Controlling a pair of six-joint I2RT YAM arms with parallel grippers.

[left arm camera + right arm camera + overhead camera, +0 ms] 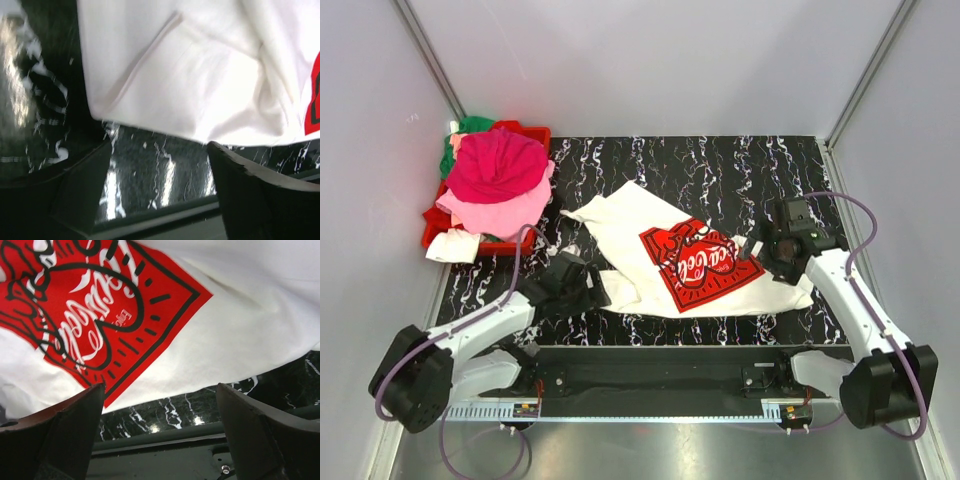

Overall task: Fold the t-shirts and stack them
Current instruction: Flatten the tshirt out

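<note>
The left jaws and the right jaws both stand wide apart, gripping nothing, the left low over the black marbled tabletop (150,175), the right well above it. Just beyond their tips lies the edge of the large white cloth t-shirt with red print (620,215), lying rumpled. Far left, magenta and pink shirts (498,165) heap on a red plastic bin (535,131)

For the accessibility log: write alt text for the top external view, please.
A white t-shirt with a red print lies rumpled on a black marbled table, the left arm and right arm flanking it. Far left, a red bin holds heaped magenta, pink and green shirts.
</note>
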